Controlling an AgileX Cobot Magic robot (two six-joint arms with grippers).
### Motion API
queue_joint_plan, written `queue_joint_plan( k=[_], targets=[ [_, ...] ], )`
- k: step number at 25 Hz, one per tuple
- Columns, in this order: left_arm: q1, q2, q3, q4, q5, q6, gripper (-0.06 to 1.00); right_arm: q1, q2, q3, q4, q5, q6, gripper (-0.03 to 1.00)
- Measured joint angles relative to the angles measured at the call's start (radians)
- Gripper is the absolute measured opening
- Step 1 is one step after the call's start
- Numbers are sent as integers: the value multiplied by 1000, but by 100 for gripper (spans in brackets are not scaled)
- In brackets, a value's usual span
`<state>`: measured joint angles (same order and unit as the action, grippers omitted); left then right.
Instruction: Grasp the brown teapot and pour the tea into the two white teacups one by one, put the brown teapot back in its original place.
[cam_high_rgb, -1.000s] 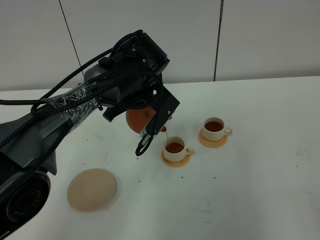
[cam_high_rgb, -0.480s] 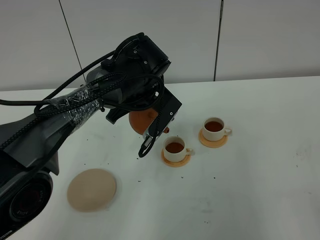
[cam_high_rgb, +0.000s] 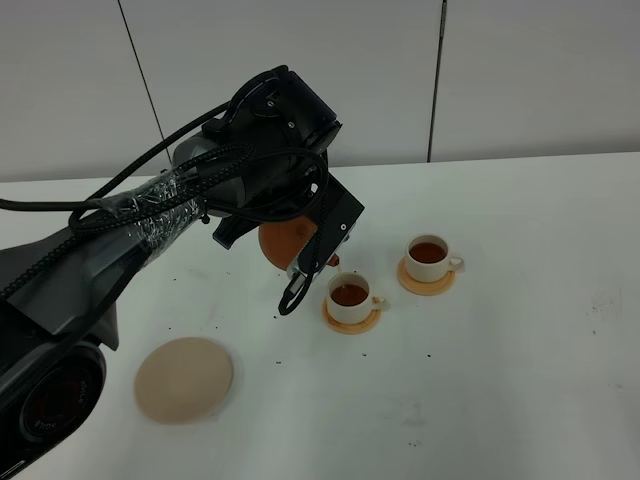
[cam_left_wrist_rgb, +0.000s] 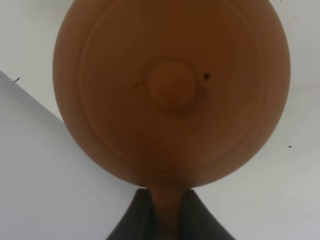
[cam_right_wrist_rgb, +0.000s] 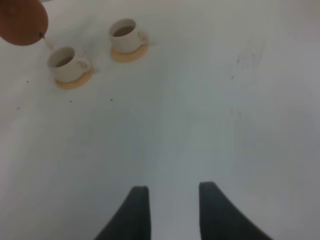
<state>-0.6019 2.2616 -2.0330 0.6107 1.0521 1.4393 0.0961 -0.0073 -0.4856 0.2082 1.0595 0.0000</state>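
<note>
My left gripper is shut on the handle of the brown teapot and holds it tilted in the air, spout just above the near white teacup. A thin stream of tea shows at the spout. In the left wrist view the teapot fills the frame, its handle pinched in my left gripper. Both cups hold dark tea; the far cup stands to the right. The beige disc coaster lies bare at the front left. My right gripper is open and empty, away from the cups.
Each cup stands on a small orange coaster. The white table has a few dark specks. The left arm's cables reach in from the left. A grey wall stands behind.
The left arm with the teapot has barely moved over the near cup since a second ago. The cups and the right gripper's surroundings look the same.
</note>
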Motion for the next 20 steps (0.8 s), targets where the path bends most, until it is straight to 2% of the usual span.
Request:
queue_joint_plan(
  k=[20],
  targets=[
    [-10,0,0,0,-1,6,17,0,0,0,0,0,0,24]
  ],
)
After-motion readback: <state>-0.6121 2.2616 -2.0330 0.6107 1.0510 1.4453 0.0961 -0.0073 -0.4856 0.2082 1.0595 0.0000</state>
